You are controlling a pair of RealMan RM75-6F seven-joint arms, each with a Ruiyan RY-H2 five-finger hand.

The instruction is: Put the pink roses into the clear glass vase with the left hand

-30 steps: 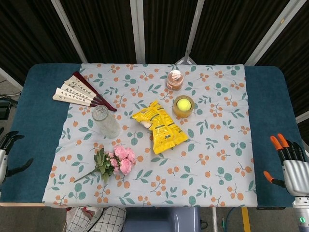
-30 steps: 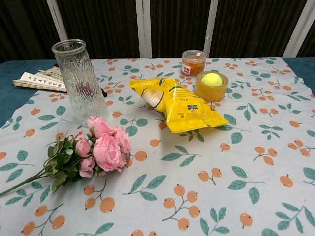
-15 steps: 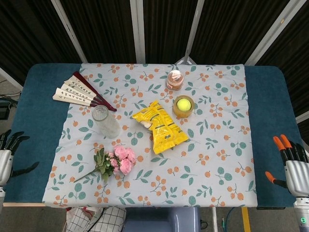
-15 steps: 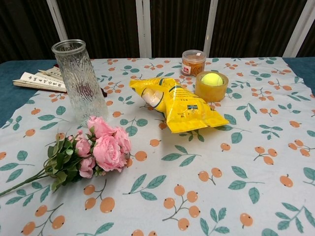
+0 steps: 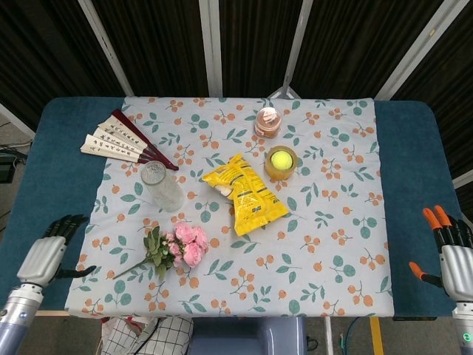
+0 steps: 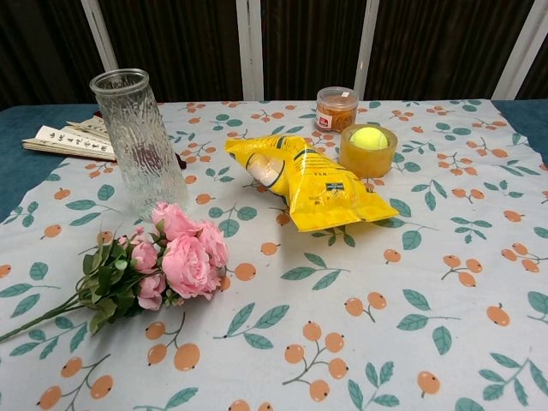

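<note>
A table covered in blue felt (image 5: 52,170) carries a pale cloth printed with orange fruit (image 5: 332,207), set before dark slatted panels. At the near left corner the left hand (image 5: 46,255) hovers over the blue felt with its fingers spread and nothing in them. Just beyond it, on the cloth, the pink roses (image 5: 186,242) lie on their side, stems and leaves pointing toward that hand, blooms toward the table's middle. The clear glass vase (image 5: 160,186) stands upright near them, farther back, apart from the blooms. Behind the vase lies a partly open fan. A yellow snack bag (image 5: 244,194) lies flat at the centre, with a tennis ball in an amber cup (image 5: 281,162) and a small lidded jar (image 5: 268,122) beyond it. The right hand (image 5: 452,255) hangs at the near right edge, fingers apart and empty, well away from everything.
</note>
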